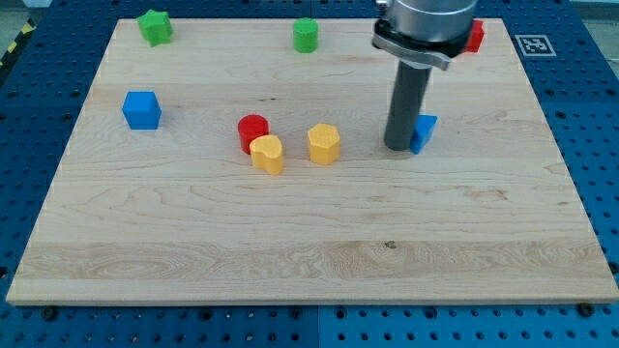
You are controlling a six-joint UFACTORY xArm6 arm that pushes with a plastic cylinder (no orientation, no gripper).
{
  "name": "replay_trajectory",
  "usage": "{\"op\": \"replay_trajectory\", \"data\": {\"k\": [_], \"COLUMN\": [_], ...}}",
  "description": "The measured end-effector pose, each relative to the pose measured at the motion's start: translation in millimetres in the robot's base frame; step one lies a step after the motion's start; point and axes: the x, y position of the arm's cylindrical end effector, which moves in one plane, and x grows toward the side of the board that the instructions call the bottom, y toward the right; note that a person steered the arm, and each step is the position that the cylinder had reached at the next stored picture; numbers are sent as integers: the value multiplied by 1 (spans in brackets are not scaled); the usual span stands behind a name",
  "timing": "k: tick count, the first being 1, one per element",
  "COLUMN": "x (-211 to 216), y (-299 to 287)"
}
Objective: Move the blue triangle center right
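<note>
The blue triangle (425, 132) lies on the wooden board (309, 251), right of the middle. My tip (397, 147) rests on the board just left of it, touching or nearly touching its left side. The rod hides part of the triangle.
A blue cube (141, 109) sits at the left. A red cylinder (252, 129) touches a yellow block (268, 153); another yellow block (324, 143) is just right. A green block (154, 26) and a green cylinder (306, 34) lie along the top edge. A red block (473, 36) is half hidden top right.
</note>
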Motion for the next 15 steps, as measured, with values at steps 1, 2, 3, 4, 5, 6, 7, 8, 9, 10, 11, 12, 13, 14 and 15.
{"op": "replay_trajectory", "data": {"k": [1, 2, 3, 4, 5, 6, 7, 8, 9, 10, 11, 12, 13, 14, 15], "x": [2, 2, 1, -13, -26, -26, -29, -31, -37, -40, -40, -40, -40, -42, -42], "y": [23, 28, 28, 28, 28, 28, 28, 28, 28, 28, 29, 33, 38, 50, 61]}}
